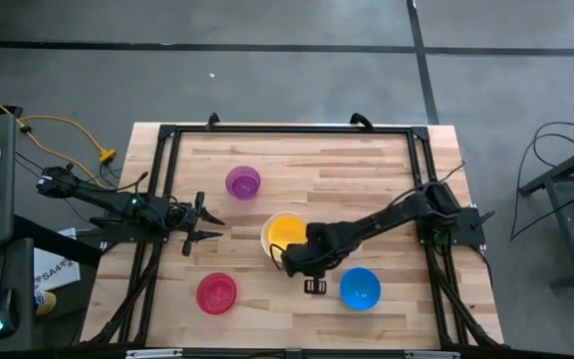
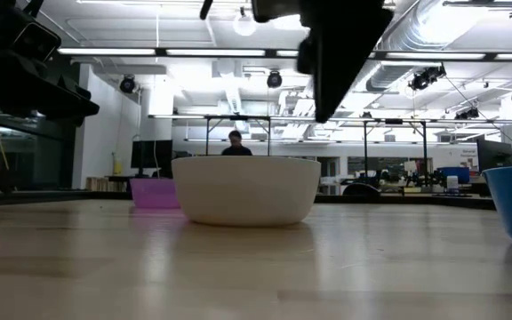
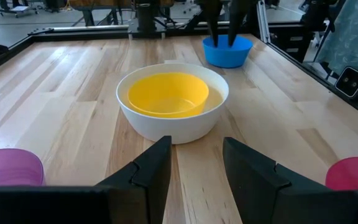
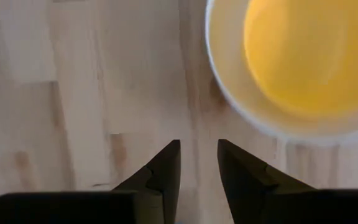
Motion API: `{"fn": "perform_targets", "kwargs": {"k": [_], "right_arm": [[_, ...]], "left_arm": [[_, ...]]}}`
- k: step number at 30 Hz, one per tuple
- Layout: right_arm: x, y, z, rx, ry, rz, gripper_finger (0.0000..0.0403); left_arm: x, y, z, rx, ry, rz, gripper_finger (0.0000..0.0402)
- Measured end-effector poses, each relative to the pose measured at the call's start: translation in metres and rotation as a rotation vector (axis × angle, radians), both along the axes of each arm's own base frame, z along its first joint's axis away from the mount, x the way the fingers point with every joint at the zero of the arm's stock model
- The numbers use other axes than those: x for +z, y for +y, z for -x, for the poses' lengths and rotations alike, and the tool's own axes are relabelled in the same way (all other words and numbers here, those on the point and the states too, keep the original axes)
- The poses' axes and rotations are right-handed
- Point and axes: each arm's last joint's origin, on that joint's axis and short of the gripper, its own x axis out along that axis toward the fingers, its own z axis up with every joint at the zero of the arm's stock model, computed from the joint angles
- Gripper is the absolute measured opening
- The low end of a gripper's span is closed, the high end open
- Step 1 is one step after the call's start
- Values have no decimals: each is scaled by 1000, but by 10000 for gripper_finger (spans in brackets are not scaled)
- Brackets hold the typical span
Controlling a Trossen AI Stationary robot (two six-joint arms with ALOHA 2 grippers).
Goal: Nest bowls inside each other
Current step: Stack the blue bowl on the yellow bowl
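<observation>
A white bowl (image 1: 270, 237) stands near the table's middle with a yellow bowl (image 1: 287, 230) nested inside it; the left wrist view shows the pair as white bowl (image 3: 166, 127) and yellow bowl (image 3: 168, 93). A purple bowl (image 1: 242, 182), a red-pink bowl (image 1: 216, 293) and a blue bowl (image 1: 360, 288) each stand alone on their bases. My right gripper (image 4: 197, 155) points down, open, above bare wood just beside the white bowl's near rim (image 4: 241, 106), touching nothing. My left gripper (image 3: 196, 158) waits open at the table's left, aimed level at the white bowl.
A black frame (image 1: 287, 130) runs around the wooden table top. The blue bowl (image 3: 227, 51) stands close to my right arm, toward the near right. A person (image 2: 235, 142) shows far off in the room behind the table.
</observation>
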Motion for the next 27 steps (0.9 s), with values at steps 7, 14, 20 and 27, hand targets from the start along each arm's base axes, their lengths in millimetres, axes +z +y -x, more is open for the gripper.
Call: {"fn": "perform_targets", "kwargs": {"k": [7, 14, 20, 27], "right_arm": [[-1, 23, 14, -167, 49, -25, 91], [-1, 50, 29, -303, 58, -36, 90], [-2, 58, 43, -480, 111, 8, 90], [-2, 60, 47, -629, 141, -25, 90]], "left_arm": [[0, 0, 0, 0, 0, 0, 145], [0, 0, 0, 0, 0, 0, 145], [0, 0, 0, 0, 0, 0, 145], [0, 0, 0, 0, 0, 0, 145]]}}
